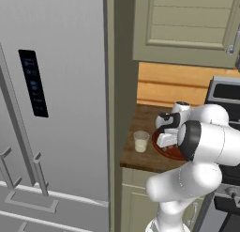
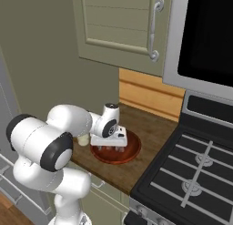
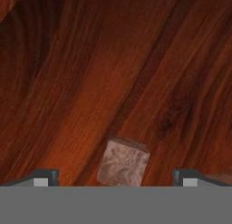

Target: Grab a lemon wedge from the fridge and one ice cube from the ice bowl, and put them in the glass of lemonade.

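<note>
I have the two-finger gripper (image 3: 115,177) down inside the wide, shallow, reddish-brown wooden ice bowl (image 2: 132,152), jaws spread as wide as they go and holding nothing. In the hand view a small, pale, cloudy ice cube (image 3: 123,163) sits on the bowl's floor right between the two dark fingertips (image 3: 43,177), a little nearer the right one.

To do this well I judge I should settle a touch lower so the pads bracket the cube's flat sides, centre it, then close slowly; a slick cube could squirt sideways if pinched at a corner.

The small clear tumbler of pale lemonade (image 1: 140,141) stands just beside the bowl on the dark wooden counter (image 1: 140,159), toward the tall grey metal fridge (image 1: 56,109), whose doors are shut. The black stove (image 2: 191,174) lies on the other side, clear of my path. I cannot see a lemon wedge.
</note>
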